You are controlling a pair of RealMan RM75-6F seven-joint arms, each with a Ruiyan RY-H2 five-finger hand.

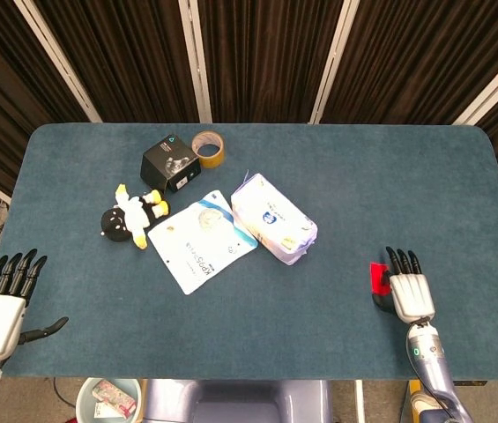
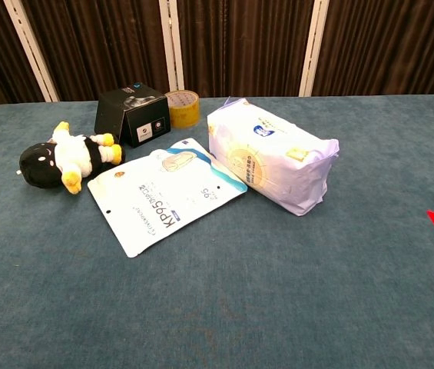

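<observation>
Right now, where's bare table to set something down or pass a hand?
Free: the middle stretch between the tissue pack and the red item by the right hand, plus the front edge. Crowded: far left, around black box, tape roll, plush toy, mask pouch.

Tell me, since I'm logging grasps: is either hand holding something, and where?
Nothing is held. The right hand lies flat beside a red item; the left hand is open above the table's front left corner.

Table: rectangular, rounded corners, covered in blue-teal carpet-like fabric. Back wall: dark brown pleated curtains divided by slanting white strips. Floor: grey, visible past the table's left edge. Bin with wrappers below the near edge. Lighting even, soft.
</observation>
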